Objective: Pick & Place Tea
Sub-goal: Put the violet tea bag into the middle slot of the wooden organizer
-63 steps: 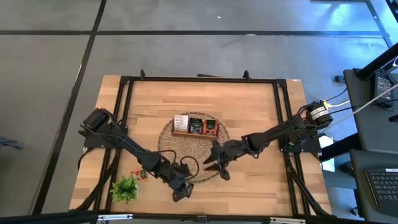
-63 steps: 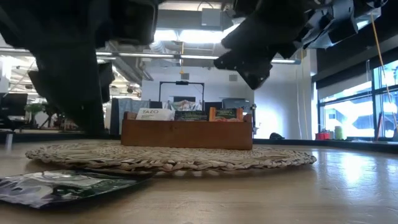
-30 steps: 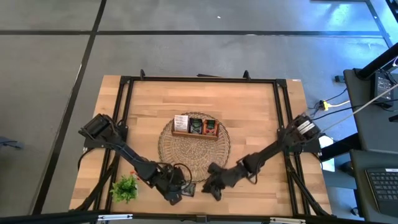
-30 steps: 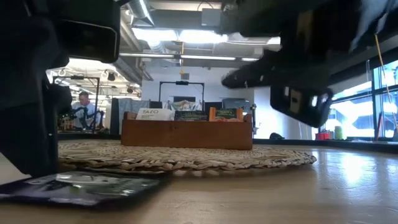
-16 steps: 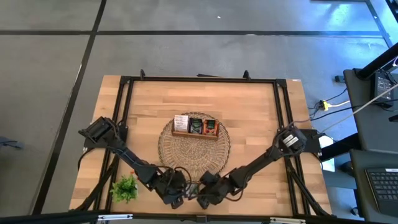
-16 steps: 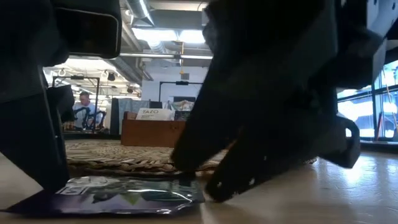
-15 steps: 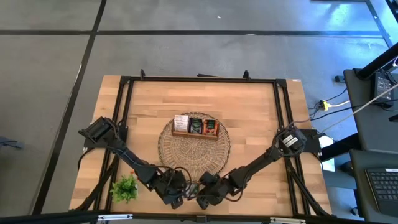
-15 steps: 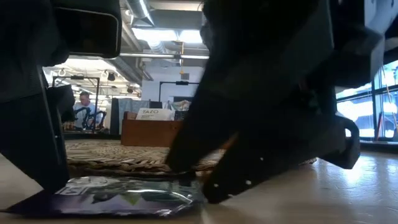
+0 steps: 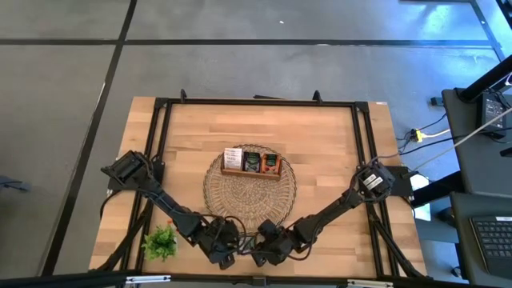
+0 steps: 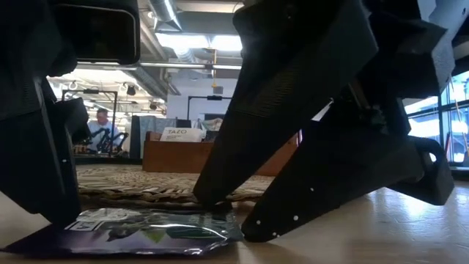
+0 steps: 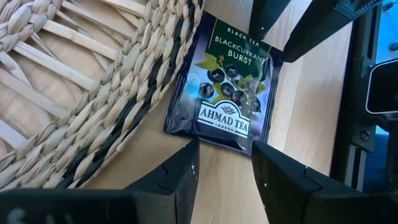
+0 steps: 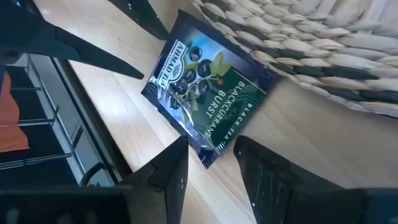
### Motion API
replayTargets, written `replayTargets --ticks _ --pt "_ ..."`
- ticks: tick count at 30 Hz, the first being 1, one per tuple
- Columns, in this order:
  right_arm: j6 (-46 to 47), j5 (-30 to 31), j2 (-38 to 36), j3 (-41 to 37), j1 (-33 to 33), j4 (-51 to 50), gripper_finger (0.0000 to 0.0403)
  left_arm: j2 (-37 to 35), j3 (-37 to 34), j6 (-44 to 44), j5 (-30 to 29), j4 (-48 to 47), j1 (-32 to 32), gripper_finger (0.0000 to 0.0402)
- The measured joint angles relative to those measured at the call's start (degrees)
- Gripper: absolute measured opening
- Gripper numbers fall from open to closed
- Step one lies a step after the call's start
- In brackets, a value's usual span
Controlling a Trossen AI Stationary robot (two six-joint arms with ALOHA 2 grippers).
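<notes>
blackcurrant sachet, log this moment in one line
blackcurrant sachet: flat on table, at wicker mat edge | left gripper: open, at one end | right gripper: open, at opposite end | not lifted

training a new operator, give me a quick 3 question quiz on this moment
1. True or false: the blackcurrant tea sachet lies flat on the table, its edge at the rim of the wicker mat.
2. Which hands are at the sachet? A) left only B) right only C) both
3. Fill in: the wooden tray standing on the mat holds ___ upright tea packets.

Key: 1 true. 2 C, the left hand and right hand both straddle it, open. 3 three.
</notes>
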Motion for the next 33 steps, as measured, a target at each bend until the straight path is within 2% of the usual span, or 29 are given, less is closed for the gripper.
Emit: replayTargets --ticks 19,33 --pt "4.3 0.4 0.1 0.9 -0.5 -0.8 0.0145 0.1 -0.1 1.8 -2.4 0.0 0.0 0.0143" --pt "2.7 -1.0 0.1 0.8 -1.6 0.5 0.0146 2.9 0.0 4.9 -1.4 5.6 1.5 0.0143"
